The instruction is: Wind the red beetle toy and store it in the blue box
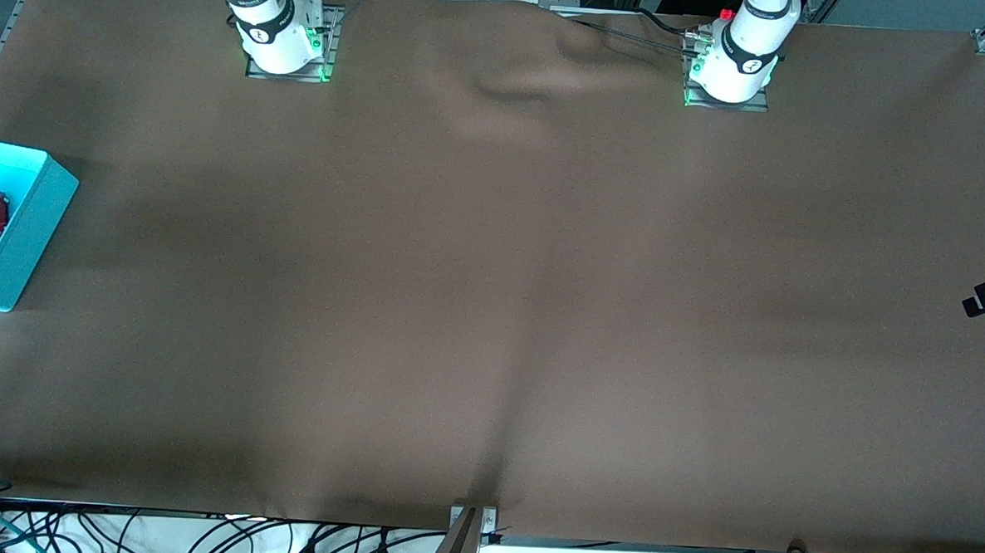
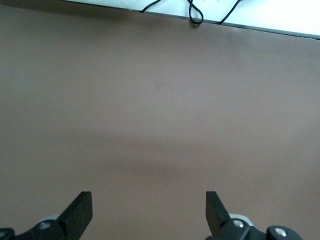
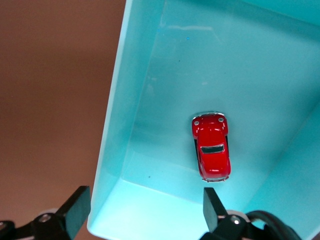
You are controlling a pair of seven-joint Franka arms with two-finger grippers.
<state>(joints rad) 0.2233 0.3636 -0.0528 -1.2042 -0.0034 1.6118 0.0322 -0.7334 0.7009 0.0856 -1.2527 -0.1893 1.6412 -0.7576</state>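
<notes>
My right gripper (image 3: 145, 207) hangs over the blue box (image 3: 150, 75), fingers (image 3: 75, 207) spread wide with nothing between them. Just below them the red beetle toy (image 3: 211, 146) lies on the box floor on its wheels, roof up, touching neither finger. It sits about midway between the two long walls. From the front camera the box is at about nine o'clock on the table (image 1: 491, 310), at the right arm's end and partly cut off by the edge of the view. The toy shows as a small red spot inside it.

My left gripper (image 2: 149, 212) waits over bare brown table, its fingers (image 2: 80, 212) also wide apart and holding nothing. Only the table edge and a few cables show at the far limit of that wrist view.

I judge the storing step to be as good as done, since the car is in the box and free of my grip. Whether its spring is wound I cannot tell from here.

The next move asks little of me. I should raise the right gripper straight up, keeping the fingers spread so they neither snag the car nor clip the near wall, and then carry it away from the box. If the car were wound it might roll and bump a wall, so a slow lift seems wise. The left arm need do nothing.
</notes>
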